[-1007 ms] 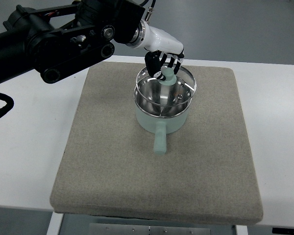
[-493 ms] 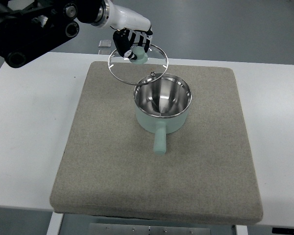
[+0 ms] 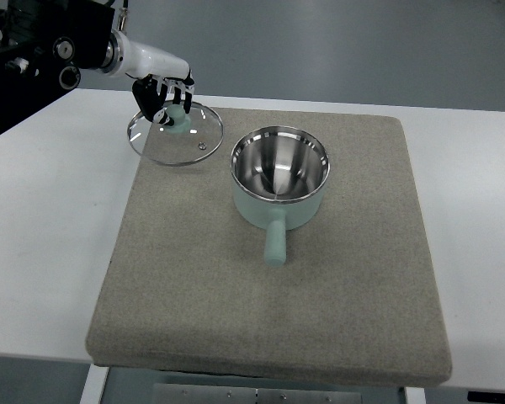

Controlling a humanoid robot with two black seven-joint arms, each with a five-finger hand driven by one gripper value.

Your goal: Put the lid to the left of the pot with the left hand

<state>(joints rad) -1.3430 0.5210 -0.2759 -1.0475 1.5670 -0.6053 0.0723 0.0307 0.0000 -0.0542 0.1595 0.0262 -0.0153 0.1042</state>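
lid (image 3: pixel 176 133) carried left off pot (image 3: pixel 279 183) (now uncovered)

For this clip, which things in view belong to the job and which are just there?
In the job:
- glass lid, gripped by its knob
- left hand, holding the lid left of the pot
- mint-green pot, open

Just there:
- grey mat
- white table

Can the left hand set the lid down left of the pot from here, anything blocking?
Probably yes. The left hand holds the lid by its knob, already left of the pot; the mat below looks bare.
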